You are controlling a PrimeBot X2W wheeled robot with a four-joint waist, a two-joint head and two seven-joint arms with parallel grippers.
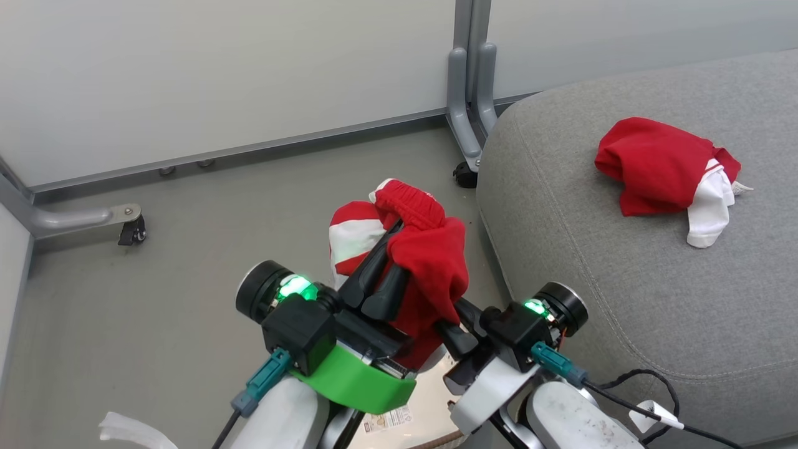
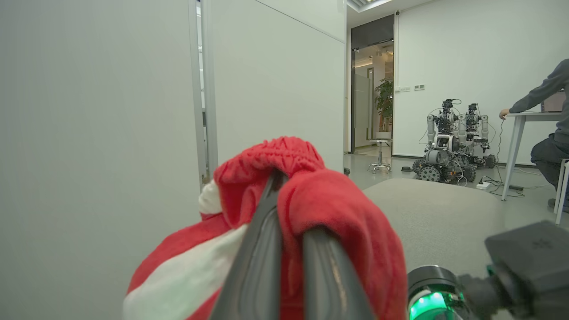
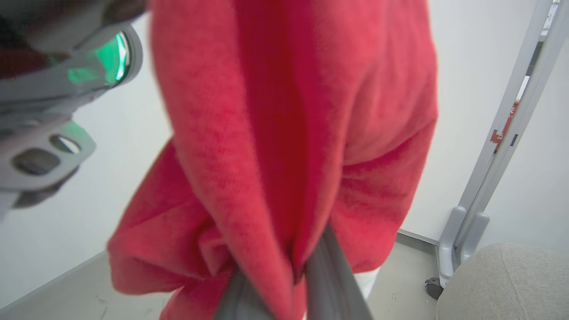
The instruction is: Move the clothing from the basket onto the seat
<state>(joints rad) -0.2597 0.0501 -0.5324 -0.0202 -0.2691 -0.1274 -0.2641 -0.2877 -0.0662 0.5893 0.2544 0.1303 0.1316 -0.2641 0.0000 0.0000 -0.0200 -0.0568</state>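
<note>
Both arms hold one piece of the clothing [image 1: 430,255] up in the air, above the basket [image 1: 433,399], which shows just under the wrists. The left gripper [image 1: 393,255] is closed on the upper part, and the red and white cloth drapes over its fingers [image 2: 266,249]. The right gripper [image 1: 458,321] is also closed, and it pinches the lower red fold, which hangs between its two fingers [image 3: 331,284]. So the garment hangs long from the left gripper down to the right one, bunched and not spread.

The seat [image 1: 592,249] lies to the robot's right of the held garment, with its near rounded edge just beside the right gripper. I judge the right arm to be the nearer one, so the carry must go sideways to the right and over this edge. The other garment [image 1: 654,165] lies already on the seat, further to the right, well apart from the grippers.
</note>
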